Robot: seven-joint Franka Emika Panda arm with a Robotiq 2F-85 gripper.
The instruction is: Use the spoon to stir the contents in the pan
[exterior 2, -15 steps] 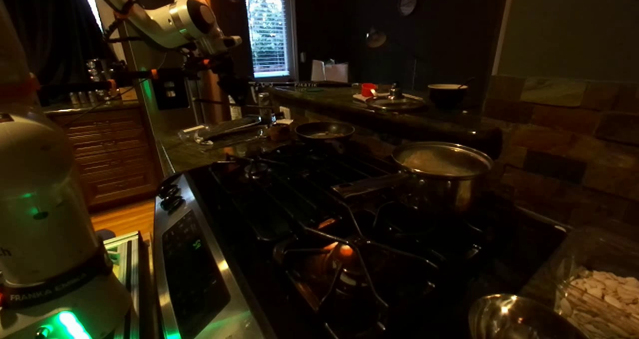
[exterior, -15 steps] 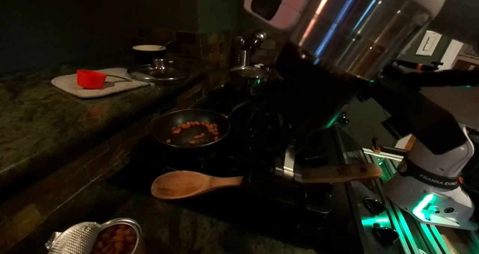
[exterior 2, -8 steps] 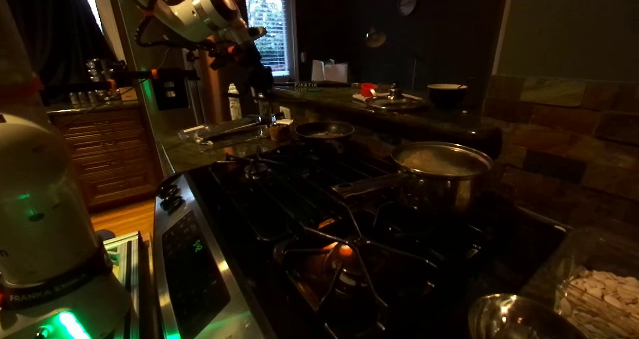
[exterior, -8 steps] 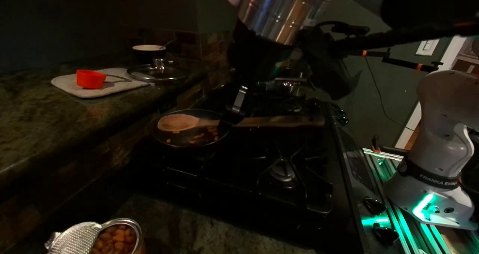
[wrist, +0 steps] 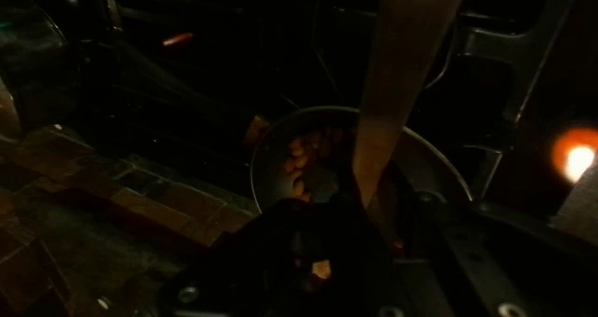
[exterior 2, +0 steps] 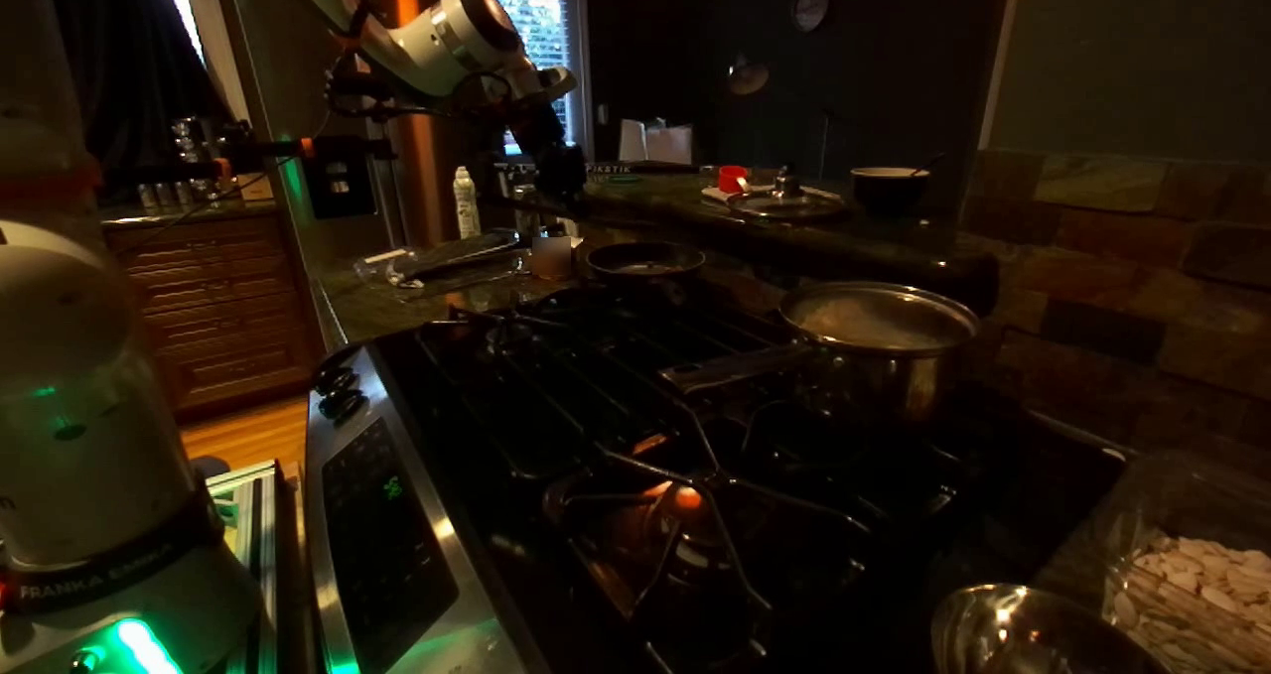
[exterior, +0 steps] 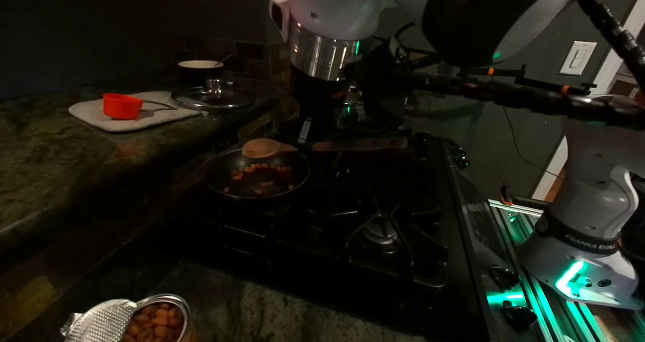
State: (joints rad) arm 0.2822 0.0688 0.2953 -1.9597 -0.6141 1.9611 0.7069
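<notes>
In both exterior views my gripper (exterior: 304, 143) (exterior 2: 563, 173) hangs near the pan. It is shut on the wooden spoon (exterior: 261, 148), whose handle stretches toward the stove's front. The spoon's oval bowl lies over the far rim of the dark, shallow pan (exterior: 214, 173); I cannot tell whether it touches. Orange-brown pieces, the contents (exterior: 252, 168), lie scattered in the pan. The wrist view, very dark, has the spoon's handle (wrist: 402, 65) running up from the jaws across the pan's rim (wrist: 266, 144), with more of the contents (wrist: 297, 156) beside it. The spoon's bowl is hidden there.
A steel pot (exterior 2: 884, 386) with a long handle stands on the stove. Black grates (exterior: 378, 231) cover the burners. An opened can (exterior: 158, 319) of brown pieces is on the near counter. Along the raised ledge sit a red cup (exterior: 122, 106) and a glass lid (exterior: 214, 100).
The gripper has carried the spoon from the near side of the pan, over its middle, to its far rim. The grip has stayed the same, and the pan has not moved.
</notes>
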